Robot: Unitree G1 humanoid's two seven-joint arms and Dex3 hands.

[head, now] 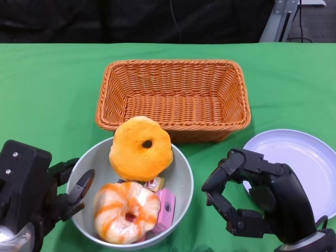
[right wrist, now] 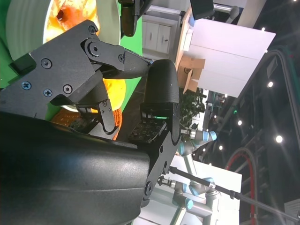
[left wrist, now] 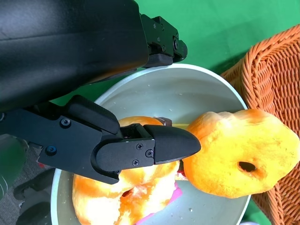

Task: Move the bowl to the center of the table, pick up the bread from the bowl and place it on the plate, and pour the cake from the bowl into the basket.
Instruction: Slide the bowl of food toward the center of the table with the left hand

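Your left hand (head: pixel 39 197) is open at the near-left rim of the bowl (head: pixel 181 170), one finger inside and the rest outside. Your right hand (head: pixel 257 197) is shut and holds nothing; it waits just to the right of the bowl, in front of the plate (head: pixel 310 157). Inside the bowl, the orange bread (head: pixel 140 148) leans on the far rim, closest to the basket (head: pixel 173 97). It looks soft, puffy and light, so squeeze gently. Take it by its fat round edge, not the little hole. The striped bread (head: pixel 125 211) and small cake pieces (head: pixel 165 205) sit lower down.
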